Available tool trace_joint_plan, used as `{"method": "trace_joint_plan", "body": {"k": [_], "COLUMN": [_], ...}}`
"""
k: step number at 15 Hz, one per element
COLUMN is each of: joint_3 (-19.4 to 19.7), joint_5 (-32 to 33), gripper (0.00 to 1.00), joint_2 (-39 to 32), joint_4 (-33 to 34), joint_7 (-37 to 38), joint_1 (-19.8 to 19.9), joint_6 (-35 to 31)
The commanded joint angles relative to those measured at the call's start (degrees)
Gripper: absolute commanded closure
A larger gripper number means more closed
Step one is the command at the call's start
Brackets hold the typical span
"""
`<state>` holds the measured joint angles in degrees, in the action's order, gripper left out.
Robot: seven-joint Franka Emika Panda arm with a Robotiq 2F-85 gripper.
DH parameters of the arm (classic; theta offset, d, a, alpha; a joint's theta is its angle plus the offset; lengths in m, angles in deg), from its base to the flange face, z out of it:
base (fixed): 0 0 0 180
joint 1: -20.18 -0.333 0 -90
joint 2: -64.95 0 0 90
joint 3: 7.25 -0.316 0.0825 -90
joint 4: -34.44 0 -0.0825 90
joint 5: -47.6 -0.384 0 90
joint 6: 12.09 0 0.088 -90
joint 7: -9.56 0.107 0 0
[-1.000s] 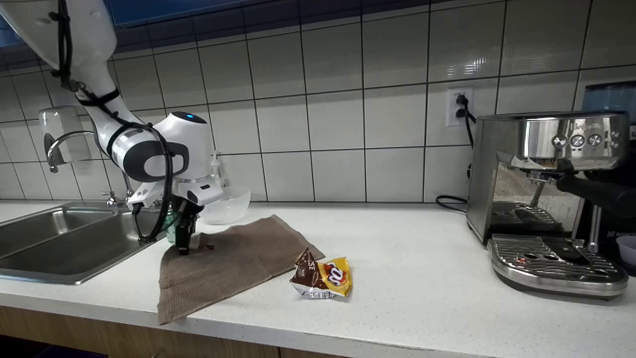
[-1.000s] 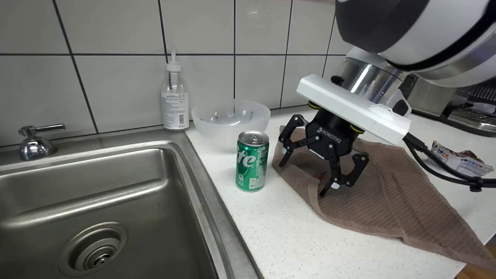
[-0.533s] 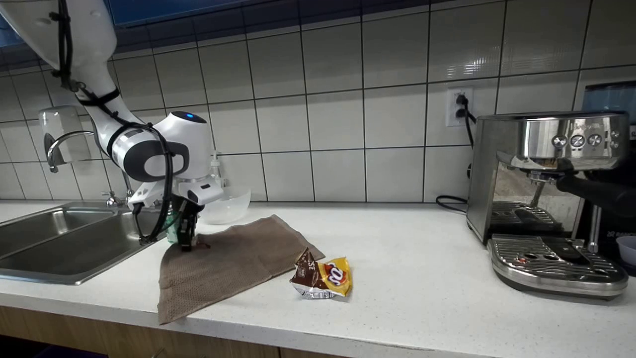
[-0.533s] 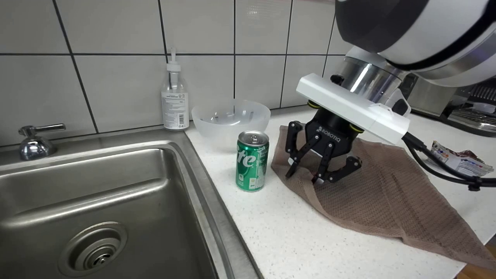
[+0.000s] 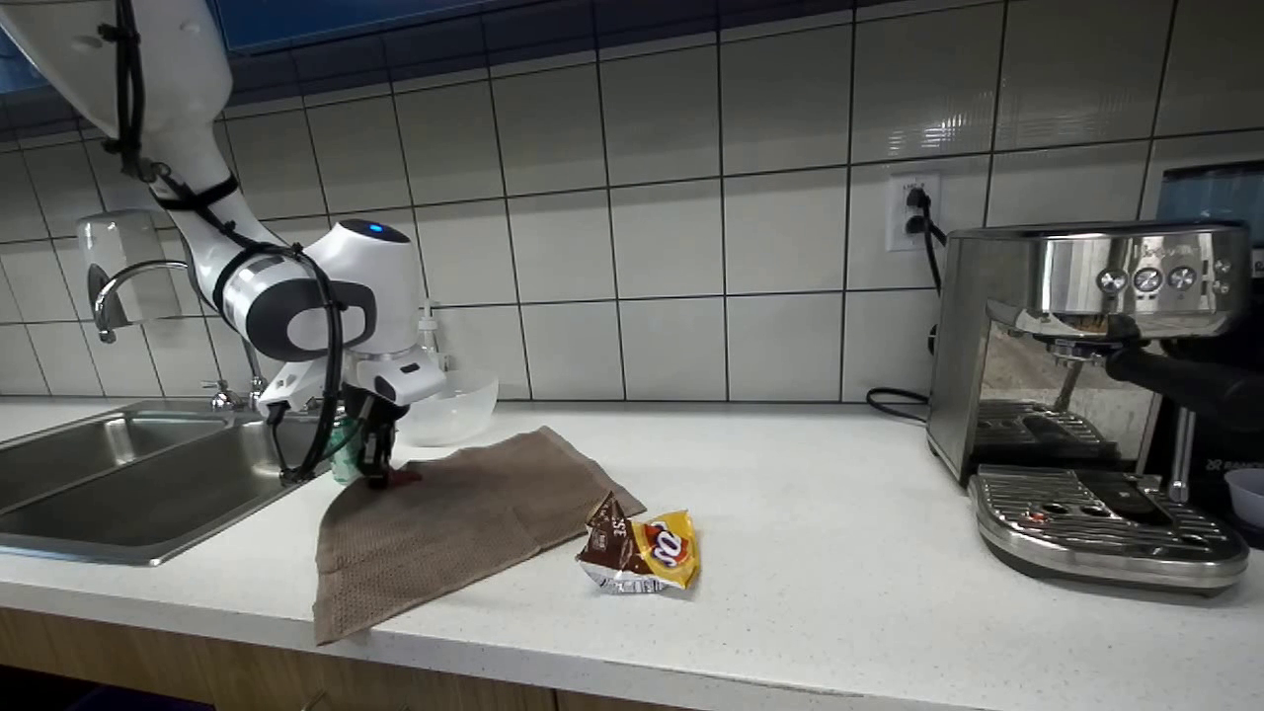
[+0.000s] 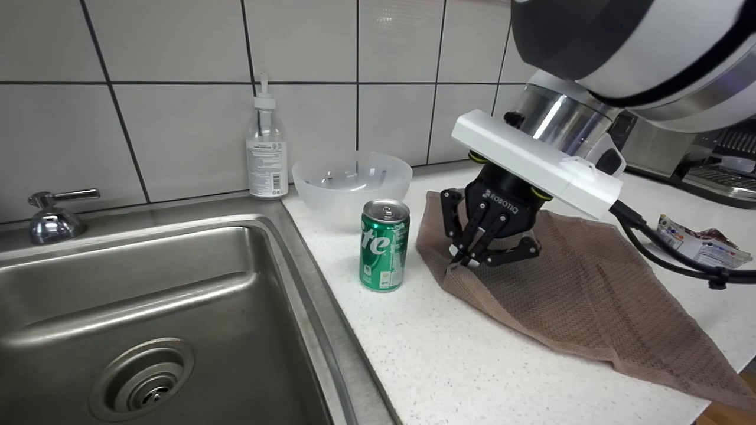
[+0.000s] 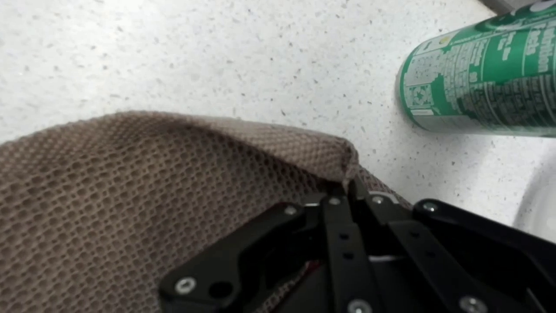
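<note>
A brown waffle-weave towel (image 5: 474, 538) lies spread on the white counter, one corner reaching its front edge. My gripper (image 6: 462, 264) is shut on a pinched fold at the towel's sink-side edge. In the wrist view the gripper (image 7: 347, 191) has the fold gathered up between its fingertips, and the cloth (image 7: 143, 204) bulges to the left. A small red patch (image 5: 403, 477) shows on the towel beside the fingers; what it is I cannot tell. Close by, without contact, stands an upright green soda can (image 6: 384, 254), also seen in the wrist view.
A clear plastic bowl (image 6: 352, 183) sits behind the can, and a pump bottle (image 6: 267, 153) stands by the wall. The steel sink (image 6: 277, 248) borders the counter. A crumpled candy wrapper (image 5: 642, 548) lies beside the towel. An espresso machine (image 5: 1086, 257) stands farther along.
The gripper's fingers have come together, from wide apart to shut, pinching the towel between them. The fingertips have stayed at about the same height; the arm has barely moved.
</note>
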<state>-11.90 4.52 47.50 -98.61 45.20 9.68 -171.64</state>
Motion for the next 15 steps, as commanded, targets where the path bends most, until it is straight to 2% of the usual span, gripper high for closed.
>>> {"method": "trace_joint_plan", "body": {"k": [1, 15], "joint_3": [-0.14, 1.40], "joint_5": [1.04, 4.63], "gripper": [0.99, 0.99], "joint_2": [0.60, 5.90], "joint_4": [0.14, -2.98], "joint_7": [1.01, 0.96], "joint_1": [0.09, 0.83], "joint_6": [-0.84, -3.57]}}
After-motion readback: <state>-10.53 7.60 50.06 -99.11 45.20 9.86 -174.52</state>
